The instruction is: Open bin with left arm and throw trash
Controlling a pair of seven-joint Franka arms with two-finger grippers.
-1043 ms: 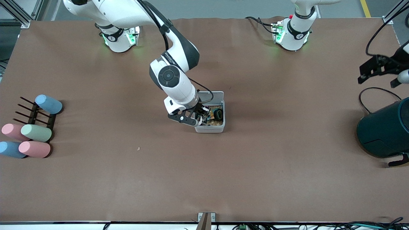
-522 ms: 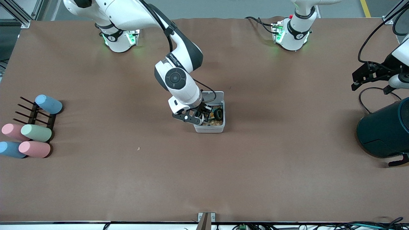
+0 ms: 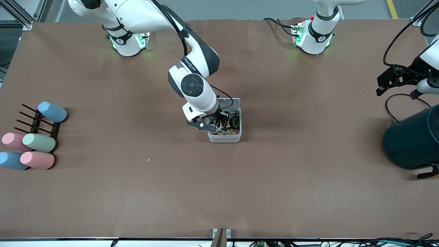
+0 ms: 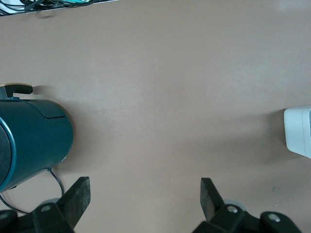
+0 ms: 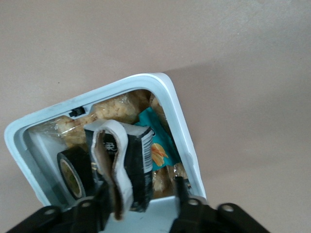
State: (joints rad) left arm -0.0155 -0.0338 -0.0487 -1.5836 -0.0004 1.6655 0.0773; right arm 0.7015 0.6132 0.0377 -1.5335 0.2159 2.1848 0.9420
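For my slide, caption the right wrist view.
Right end effector over open bin, black packet and rubber band between its fingers.

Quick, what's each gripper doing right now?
Left gripper: open, empty, near the teal container.
Right gripper: open over the bin.

Bench (image 3: 274, 178): uniform brown covering. Bin (image 3: 224, 138): white. Inside it, black foil packet (image 5: 138, 167) with white print, beige rubber band (image 5: 112, 170), black tape roll (image 5: 73, 177) with tan inner core, and a teal wrapper (image 5: 156, 145) with orange marks. Barrel container (image 3: 411, 140): dark teal. Cylinders (image 3: 37, 142): pastel blue, pink, green, on a black rack (image 3: 34, 120).
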